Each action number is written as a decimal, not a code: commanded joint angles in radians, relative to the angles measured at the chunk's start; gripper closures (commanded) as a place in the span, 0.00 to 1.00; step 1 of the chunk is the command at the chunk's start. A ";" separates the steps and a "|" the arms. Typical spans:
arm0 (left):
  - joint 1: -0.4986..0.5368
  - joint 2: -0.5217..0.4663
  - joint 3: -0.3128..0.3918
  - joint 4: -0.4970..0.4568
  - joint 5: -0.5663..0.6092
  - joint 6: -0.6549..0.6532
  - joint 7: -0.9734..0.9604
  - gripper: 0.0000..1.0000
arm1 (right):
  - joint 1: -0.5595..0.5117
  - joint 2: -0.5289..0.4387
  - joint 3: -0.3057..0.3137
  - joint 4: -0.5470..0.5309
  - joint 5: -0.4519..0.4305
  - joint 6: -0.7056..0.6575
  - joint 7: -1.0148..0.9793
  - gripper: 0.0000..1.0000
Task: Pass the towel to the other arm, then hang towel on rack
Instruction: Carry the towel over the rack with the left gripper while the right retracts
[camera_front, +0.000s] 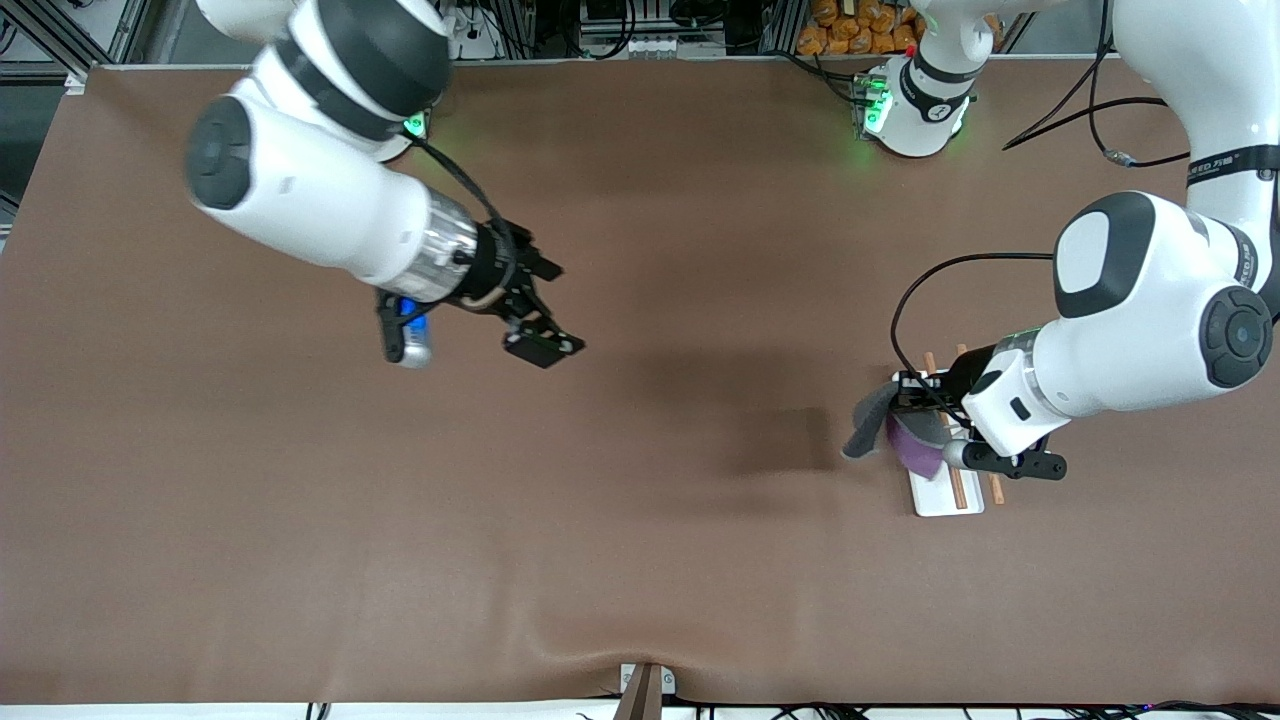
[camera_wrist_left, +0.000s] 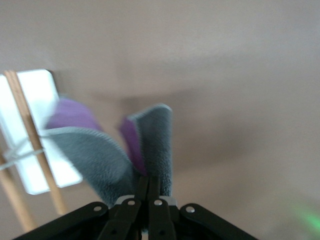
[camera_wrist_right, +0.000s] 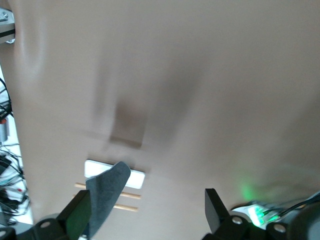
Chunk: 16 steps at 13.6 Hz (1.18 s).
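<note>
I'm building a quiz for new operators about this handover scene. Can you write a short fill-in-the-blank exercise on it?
1. The towel is held by the ____ tool.
2. The towel shows a dark grey face and a ____ face.
3. The held towel hangs over the ____, which has a white base and two wooden rods.
4. The right tool, over bare table, has its fingers ____.

Missing words: left; purple; rack; open

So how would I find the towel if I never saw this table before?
Look toward the left arm's end of the brown table, where a small white rack with two thin wooden rods stands. Just above it, the left gripper pinches the towel. It is the only soft, floppy thing there: grey on one face, purple on the other.
</note>
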<state>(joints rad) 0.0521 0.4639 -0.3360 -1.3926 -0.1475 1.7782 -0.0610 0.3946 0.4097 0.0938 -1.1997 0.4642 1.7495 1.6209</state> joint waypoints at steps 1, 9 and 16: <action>0.005 -0.008 0.000 -0.017 0.080 0.018 0.098 1.00 | -0.074 -0.045 0.012 -0.014 -0.015 -0.076 -0.149 0.00; 0.012 0.004 0.002 -0.048 0.180 0.037 0.198 1.00 | -0.282 -0.101 0.011 -0.014 -0.209 -0.369 -0.939 0.00; 0.098 -0.008 0.002 -0.063 0.184 0.001 0.244 1.00 | -0.448 -0.134 0.011 -0.027 -0.470 -0.442 -1.603 0.00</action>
<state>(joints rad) 0.1247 0.4780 -0.3253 -1.4393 0.0150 1.7981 0.1676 -0.0160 0.3086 0.0844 -1.1991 0.0457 1.3154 0.1386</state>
